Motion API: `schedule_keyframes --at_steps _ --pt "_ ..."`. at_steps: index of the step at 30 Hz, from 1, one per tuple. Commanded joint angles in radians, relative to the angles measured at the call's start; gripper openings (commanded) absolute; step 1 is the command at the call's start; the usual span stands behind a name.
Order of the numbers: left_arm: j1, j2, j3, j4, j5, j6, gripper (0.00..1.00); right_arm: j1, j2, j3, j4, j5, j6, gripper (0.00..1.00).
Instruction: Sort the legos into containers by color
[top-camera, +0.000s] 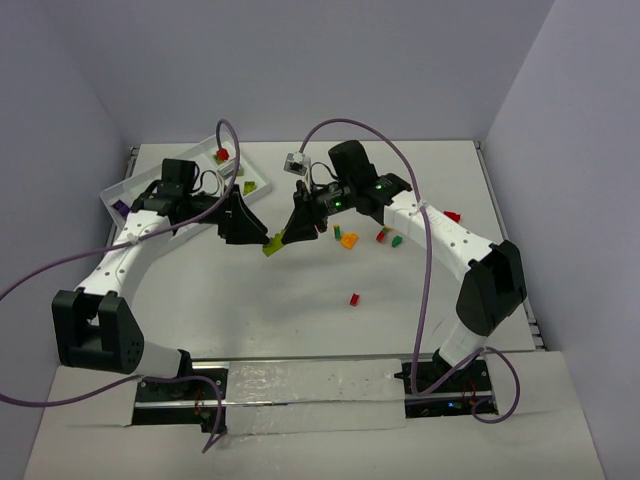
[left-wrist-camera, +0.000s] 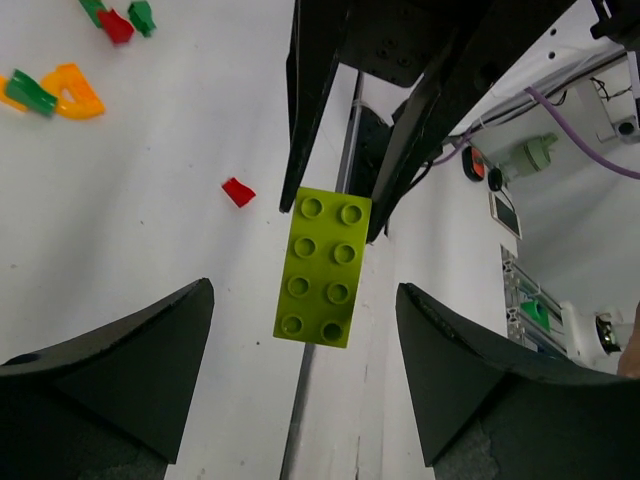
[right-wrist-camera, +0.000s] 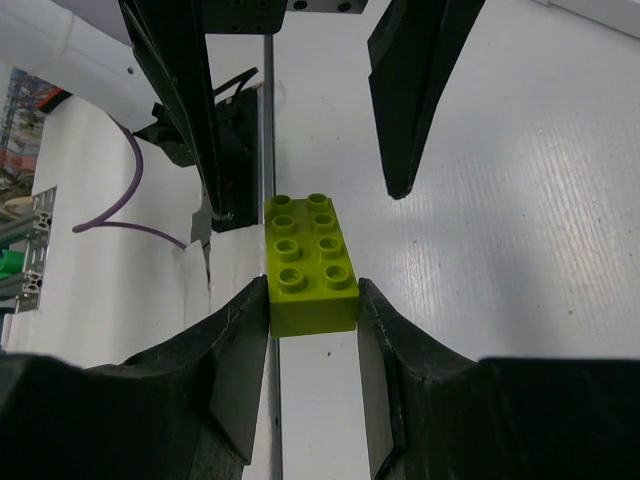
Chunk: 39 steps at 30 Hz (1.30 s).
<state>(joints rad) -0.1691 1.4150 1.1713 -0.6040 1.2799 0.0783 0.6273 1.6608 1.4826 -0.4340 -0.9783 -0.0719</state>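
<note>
Pinches with the right gripper (right-wrist-camera: 312, 292), pads pressed on the two long sides of the lime brick (right-wrist-camera: 310, 262) at its near end only; leaves the far end free, jutting out past the fingertips; hangs clear above the table (top-camera: 300, 330), touching nothing but those pads.

Runs with its long axis straight from the right claw toward the left gripper (left-wrist-camera: 305, 292); turns its studded face up to both wrist cameras; shows eight studs in two rows of four, smooth lime plastic, edges square.

Stands spread wide on the left side, one finger either side of the free end and apart from the plastic on both; looks like a mid-air handover, with the left closing across the short width as the likely next call; needs those jaws square to the long sides, else risks twisting the brick out of the right pinch.

Lies nearer the left arm, the white tray (top-camera: 118, 190) at far left, with a lime piece (top-camera: 248, 188) already inside; sits well apart from the loose bricks (top-camera: 348, 239) under the right arm.
</note>
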Motion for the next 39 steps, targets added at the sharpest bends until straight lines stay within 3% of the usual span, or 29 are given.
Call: schedule_keyframes --at_steps 1,11,21,26,28,29,31,34,36,39 --pt "-0.023 0.013 0.063 -0.167 0.052 0.176 0.81 -0.007 -0.058 0.004 0.026 -0.023 -0.005 0.00" --pt "-0.044 0.002 0.044 -0.100 -0.005 0.116 0.70 -0.006 -0.058 0.001 0.027 -0.028 0.000 0.00" --pt "-0.086 0.015 0.061 -0.099 -0.031 0.120 0.53 -0.006 -0.053 0.011 0.027 -0.017 0.003 0.00" --pt "-0.089 0.029 0.067 -0.113 -0.027 0.132 0.32 -0.005 -0.053 0.007 0.026 -0.006 0.003 0.00" --pt "-0.089 0.033 0.067 -0.104 -0.033 0.127 0.19 -0.006 -0.053 0.007 0.024 0.001 0.003 0.00" --pt "-0.087 0.032 0.064 -0.091 -0.044 0.113 0.11 -0.008 -0.052 0.009 0.018 0.009 0.002 0.07" --pt "-0.081 0.016 0.046 -0.038 -0.084 0.063 0.01 -0.013 -0.053 0.016 0.014 0.033 0.008 0.37" --pt "-0.052 -0.012 -0.011 0.090 -0.190 -0.048 0.00 -0.063 -0.067 0.015 0.023 0.058 0.026 0.86" --pt "-0.020 -0.027 -0.024 0.196 -0.315 -0.161 0.00 -0.110 -0.078 0.013 0.046 0.065 0.054 0.93" --pt "0.005 -0.017 0.020 0.268 -0.603 -0.256 0.00 -0.190 -0.090 0.027 0.050 0.109 0.069 0.94"
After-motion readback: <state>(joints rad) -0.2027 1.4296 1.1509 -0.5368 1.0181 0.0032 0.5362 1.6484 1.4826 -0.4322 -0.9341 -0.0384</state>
